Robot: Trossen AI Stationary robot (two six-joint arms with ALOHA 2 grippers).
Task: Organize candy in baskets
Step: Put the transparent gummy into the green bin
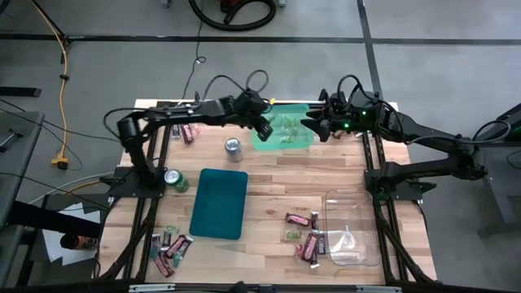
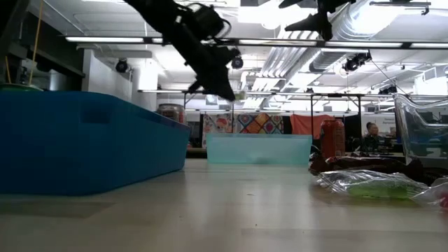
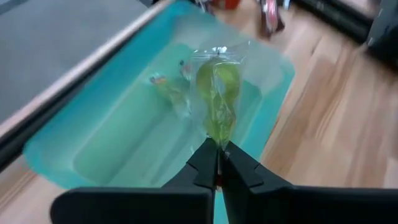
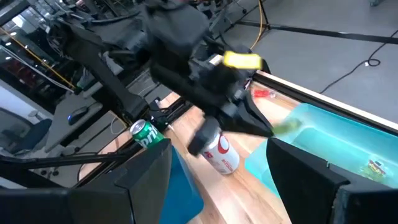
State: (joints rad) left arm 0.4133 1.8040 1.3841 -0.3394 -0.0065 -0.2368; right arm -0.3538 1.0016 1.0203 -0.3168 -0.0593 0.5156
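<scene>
Here we see the left claw (image 3: pixel 217 163) pinched shut on a green wrapped candy (image 3: pixel 217 99) above the light green basket (image 1: pixel 303 140); the right claw (image 1: pixel 312 124) hovers nearby, jaws wide.

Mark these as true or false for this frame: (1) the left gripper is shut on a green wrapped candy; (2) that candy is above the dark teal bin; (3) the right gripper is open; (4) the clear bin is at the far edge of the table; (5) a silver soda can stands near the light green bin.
1. True. The left gripper is shut on a green candy in clear wrapper.
2. False. It hangs over the light green translucent bin, not the dark teal bin.
3. True. The right gripper is open and empty.
4. False. The clear plastic bin sits at the near right.
5. True. The silver soda can stands just left of the green bin.
</scene>
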